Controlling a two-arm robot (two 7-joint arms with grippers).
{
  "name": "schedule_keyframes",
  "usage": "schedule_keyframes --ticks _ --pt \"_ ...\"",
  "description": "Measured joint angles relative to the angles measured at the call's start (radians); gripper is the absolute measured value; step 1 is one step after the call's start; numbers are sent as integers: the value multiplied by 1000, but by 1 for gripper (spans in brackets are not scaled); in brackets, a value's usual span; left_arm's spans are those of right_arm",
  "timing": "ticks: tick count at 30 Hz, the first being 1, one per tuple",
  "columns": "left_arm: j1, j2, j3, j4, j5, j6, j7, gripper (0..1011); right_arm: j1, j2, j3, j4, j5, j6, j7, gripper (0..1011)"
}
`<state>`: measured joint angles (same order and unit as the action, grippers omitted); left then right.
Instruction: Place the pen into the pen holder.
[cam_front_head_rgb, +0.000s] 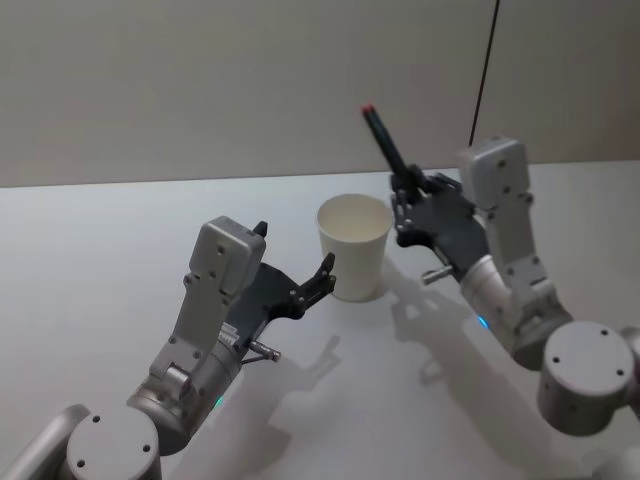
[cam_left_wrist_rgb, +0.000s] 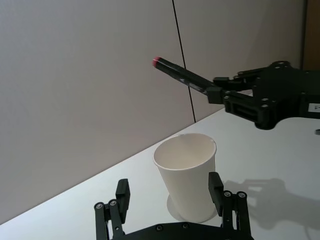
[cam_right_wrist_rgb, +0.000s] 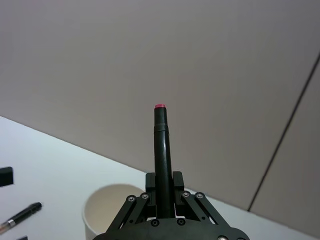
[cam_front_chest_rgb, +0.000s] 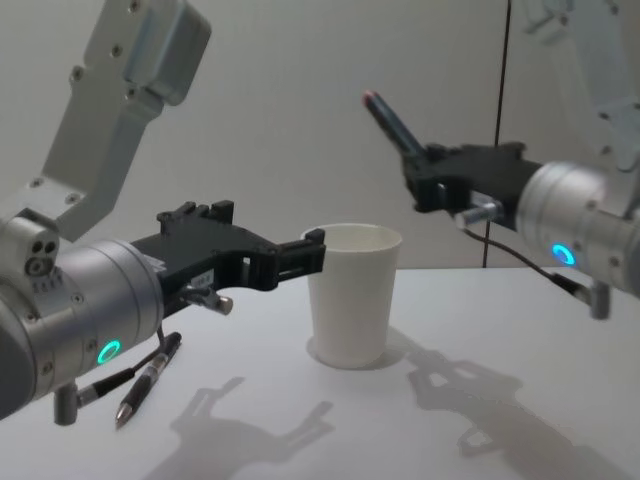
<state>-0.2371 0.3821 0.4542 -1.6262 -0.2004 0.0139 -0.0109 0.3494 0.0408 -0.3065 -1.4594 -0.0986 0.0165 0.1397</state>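
Observation:
The pen (cam_front_head_rgb: 384, 139), black with a red tip, points up at a slant, and my right gripper (cam_front_head_rgb: 405, 195) is shut on its lower part. It hangs above the table, just right of and behind the pen holder (cam_front_head_rgb: 354, 245), a white paper cup standing upright. The pen (cam_right_wrist_rgb: 161, 150) rises from between the shut fingers over the cup (cam_right_wrist_rgb: 107, 210). My left gripper (cam_left_wrist_rgb: 169, 189) is open, with both fingers left of the cup (cam_left_wrist_rgb: 187, 175) near the height of its rim; whether they touch it I cannot tell. From the side I see the held pen (cam_front_chest_rgb: 392, 122) higher than the cup rim (cam_front_chest_rgb: 352, 232).
One other pen lies on the white table under my left arm, also seen as a pen (cam_right_wrist_rgb: 20, 217) left of the cup. A black cable (cam_front_head_rgb: 485, 70) runs down the wall behind.

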Motion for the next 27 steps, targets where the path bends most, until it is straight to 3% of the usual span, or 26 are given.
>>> schedule_keyframes --ticks 8,18,27 --pt "0 0 0 0 0 0 0 1004 80 -28 -10 116 -48 -124 87 185" --pt "0 0 0 0 0 0 0 1004 156 -55 -13 240 -77 -198 115 184" --pt "0 0 0 0 0 0 0 1004 201 -70 -11 330 -75 -238 122 185"
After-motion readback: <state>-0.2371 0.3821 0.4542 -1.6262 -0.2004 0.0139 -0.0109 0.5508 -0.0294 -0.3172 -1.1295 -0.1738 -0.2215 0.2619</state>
